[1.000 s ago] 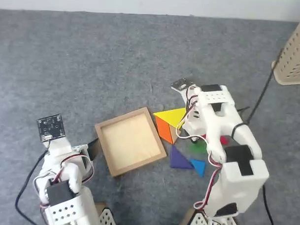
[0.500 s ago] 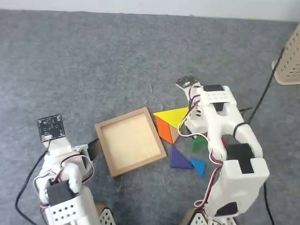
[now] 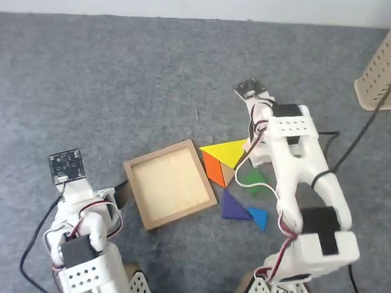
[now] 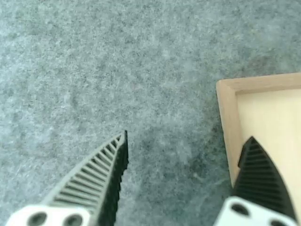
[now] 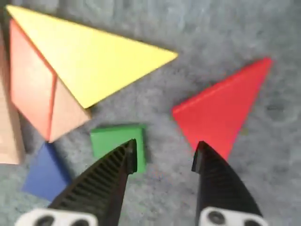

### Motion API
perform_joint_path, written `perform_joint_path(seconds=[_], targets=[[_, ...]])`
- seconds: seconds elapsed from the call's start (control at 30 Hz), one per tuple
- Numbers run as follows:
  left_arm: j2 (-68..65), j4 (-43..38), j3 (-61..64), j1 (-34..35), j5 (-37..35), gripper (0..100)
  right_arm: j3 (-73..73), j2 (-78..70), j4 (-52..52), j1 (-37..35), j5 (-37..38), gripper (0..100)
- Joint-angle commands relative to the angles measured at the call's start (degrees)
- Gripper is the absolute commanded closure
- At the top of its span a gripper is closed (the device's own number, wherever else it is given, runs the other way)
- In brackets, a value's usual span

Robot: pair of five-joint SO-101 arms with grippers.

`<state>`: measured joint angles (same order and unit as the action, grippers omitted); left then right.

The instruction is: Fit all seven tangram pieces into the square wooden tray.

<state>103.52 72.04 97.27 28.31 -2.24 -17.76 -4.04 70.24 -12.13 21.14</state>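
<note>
The square wooden tray lies with nothing in it left of the loose pieces. Beside its right edge sit a yellow triangle, an orange piece, a purple triangle, a small blue triangle and a green piece. My right arm stretches over them. In the right wrist view my right gripper hangs open above the carpet between the green square and a red triangle, holding nothing. My left gripper is open at the tray's corner.
Grey carpet covers the table on all sides. A perforated beige basket stands at the far right edge. The left arm's base sits near the front, left of the tray.
The right arm has stretched farther away from its base over the pieces; more of the green piece shows beside it now. The left arm has kept still.
</note>
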Motion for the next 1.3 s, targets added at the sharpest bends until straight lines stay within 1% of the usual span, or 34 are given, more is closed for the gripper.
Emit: perform_joint_path(seconds=[0.0,0.1,0.17,0.23,0.37,0.43,0.53,0.7,0.87,1.27], targets=[[0.8,0.4,-0.7,0.3,0.1,65,2.5,7.3,1.6,-7.0,-0.5,82.3],[0.8,0.4,-0.7,0.3,0.1,65,2.6,8.6,2.9,-11.4,-0.5,82.0],[0.8,0.4,-0.7,0.3,0.1,65,2.7,9.6,3.8,-11.3,-0.4,81.8],[0.8,0.4,-0.7,0.3,0.1,65,2.7,10.4,4.9,-8.5,0.0,81.2],[0.8,0.4,-0.7,0.3,0.1,65,2.7,8.8,4.6,-1.7,-0.6,71.0],[0.8,0.4,-0.7,0.3,0.1,65,2.7,6.1,4.0,-0.5,-4.1,67.9],[0.8,0.4,-0.7,0.3,0.1,65,3.2,1.0,0.8,-0.1,-9.4,67.6],[0.8,0.4,-0.7,0.3,0.1,65,8.4,-6.5,1.5,0.8,-12.3,67.3],[0.8,0.4,-0.7,0.3,0.1,65,12.1,-11.0,1.3,4.0,-12.1,63.8],[0.8,0.4,-0.7,0.3,0.1,65,16.8,-19.1,1.0,3.8,-12.8,63.6]])
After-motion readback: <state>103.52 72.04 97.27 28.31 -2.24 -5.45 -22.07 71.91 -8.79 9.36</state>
